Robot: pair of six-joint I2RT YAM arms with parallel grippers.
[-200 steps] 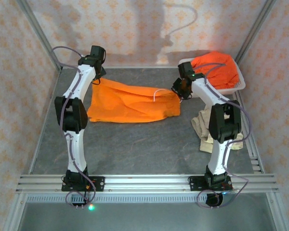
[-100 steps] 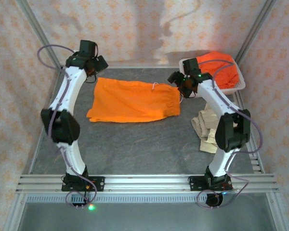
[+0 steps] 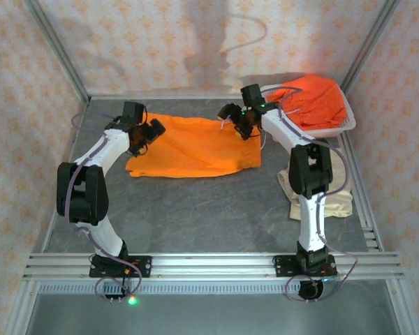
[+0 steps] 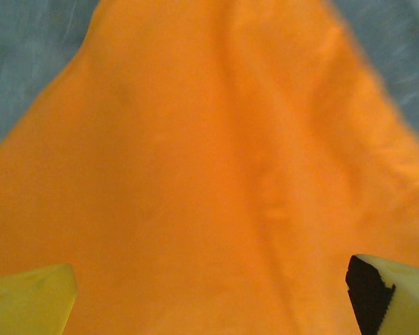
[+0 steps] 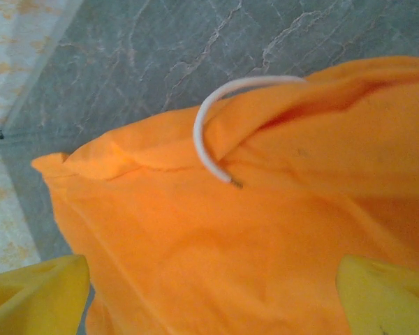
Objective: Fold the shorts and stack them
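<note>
One bright orange pair of shorts (image 3: 195,146) lies spread flat in the middle of the table. My left gripper (image 3: 148,132) hovers open over its far left corner, and in the left wrist view the yellow fingertips (image 4: 28,296) stand wide apart above the orange cloth (image 4: 209,174). My right gripper (image 3: 232,118) is open over the far right edge, by the white drawstring (image 5: 206,132) of the waistband (image 5: 195,230). A second orange pair (image 3: 313,98) is heaped in the basket. The beige-tan shorts (image 3: 335,199) lie crumpled at the right, partly behind my right arm.
The white mesh basket (image 3: 339,127) stands in the far right corner. Metal frame posts and patterned walls close in the table on three sides. A rail (image 3: 209,264) with both arm bases runs along the near edge. Bare grey table (image 3: 195,209) lies in front of the shorts.
Both grippers opened and let go of the orange shorts, which now lie flat. The left gripper then came nearer over the left corner; the right one shifted left along the far edge.
</note>
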